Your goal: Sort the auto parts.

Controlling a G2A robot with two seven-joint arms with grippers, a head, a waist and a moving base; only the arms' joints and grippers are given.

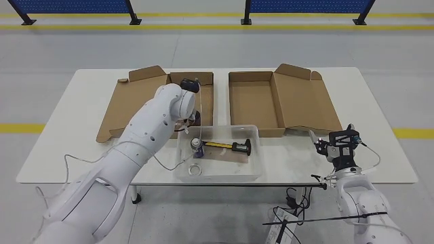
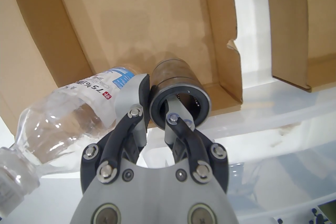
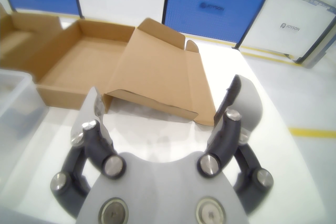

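Steel-grey cylindrical bearing sleeve point(image 2: 181, 83) hangs in the left gripper point(image 2: 155, 101). One finger sits inside the bore and the other presses the outer wall, so the jaws are nearly closed on the rim. It is over the floor of the left brown cardboard box point(image 2: 131, 12), near that box's front right corner; whether it touches the floor cannot be told. A clear plastic bottle point(image 2: 65, 114) stands upright just beside it. A clear plastic bin point(image 1: 254, 130) at the front edge of the white table point(image 1: 380, 108) holds a yellow-and-black part point(image 1: 227, 146) and a metal ring point(image 1: 194, 170). The right gripper point(image 3: 164, 88) hovers near the table's front right corner, jaws spread wide and empty, facing the right cardboard box point(image 3: 86, 57).
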